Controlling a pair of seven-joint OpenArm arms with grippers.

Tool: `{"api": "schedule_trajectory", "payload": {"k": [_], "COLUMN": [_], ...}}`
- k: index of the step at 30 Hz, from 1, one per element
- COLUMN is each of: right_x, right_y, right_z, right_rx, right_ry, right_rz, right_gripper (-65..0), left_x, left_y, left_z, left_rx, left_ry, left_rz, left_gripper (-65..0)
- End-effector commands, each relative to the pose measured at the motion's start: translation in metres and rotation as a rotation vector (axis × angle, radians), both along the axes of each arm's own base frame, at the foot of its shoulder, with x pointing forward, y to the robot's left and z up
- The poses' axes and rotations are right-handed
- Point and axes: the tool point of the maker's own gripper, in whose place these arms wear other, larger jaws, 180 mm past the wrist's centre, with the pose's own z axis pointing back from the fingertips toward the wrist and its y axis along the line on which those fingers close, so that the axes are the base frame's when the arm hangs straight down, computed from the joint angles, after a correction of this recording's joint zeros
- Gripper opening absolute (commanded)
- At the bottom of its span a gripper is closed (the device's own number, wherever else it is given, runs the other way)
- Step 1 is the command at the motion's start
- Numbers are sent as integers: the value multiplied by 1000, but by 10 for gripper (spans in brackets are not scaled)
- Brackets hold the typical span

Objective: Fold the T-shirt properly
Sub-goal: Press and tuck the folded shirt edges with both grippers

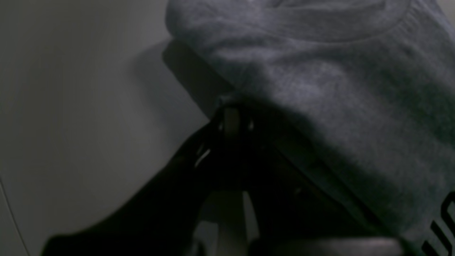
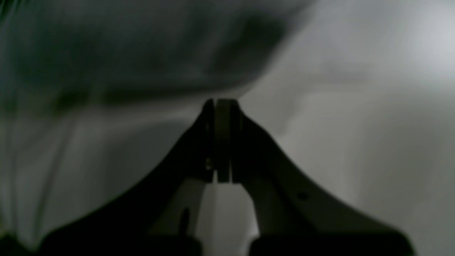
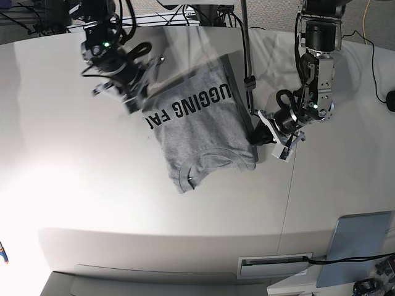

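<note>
The heather-grey T-shirt [image 3: 203,129] lies partly on the white table, black lettering up and collar toward the front edge. My left gripper [image 3: 254,134], on the right of the base view, is shut on the shirt's side edge near a shoulder. In the left wrist view the fingertips [image 1: 231,117] pinch the T-shirt [image 1: 337,89], with the ribbed neck above. My right gripper [image 3: 137,102], at the back left, is shut but empty beside the opposite edge, blurred as it moves. The right wrist view shows that gripper [image 2: 220,103] shut, with the dark T-shirt [image 2: 142,53] beyond its empty tip.
The white table [image 3: 74,185] has a seam [image 3: 289,191] running front to back. A grey flat pad [image 3: 361,246] lies at the front right corner. Cables [image 3: 376,61] trail at the back right, and a small black object [image 3: 390,98] sits at the right edge.
</note>
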Motion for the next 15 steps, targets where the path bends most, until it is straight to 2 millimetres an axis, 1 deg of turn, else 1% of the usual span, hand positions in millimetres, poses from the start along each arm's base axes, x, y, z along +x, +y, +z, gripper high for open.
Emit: {"api": "schedule_trajectory", "payload": {"k": [1, 2, 4, 9, 12, 15], "right_x": [13, 16, 24, 48, 55, 52], "right_y": [-7, -13, -18, -20, -20, -11], "right_z": [13, 15, 19, 26, 21, 8], "right_rx": [-8, -20, -30, -30, -27, -18], "right_ry": [-59, -67, -92, -141, -131, -95], "right_rz": [-22, -36, -48, -52, -53, -29], "right_gripper": [-650, -650, -650, -650, -650, -650], "left_x": [3, 4, 5, 6, 6, 6], "left_y": [20, 20, 20, 19, 20, 20], "left_z": [-7, -6, -5, -4, -4, -4], "left_rx": [98, 97, 95, 91, 93, 92], "left_ry": [28, 25, 18, 11, 13, 11], "left_rz": [28, 29, 30, 32, 32, 32], "left_gripper": [-650, -650, -650, -650, -650, -650]}}
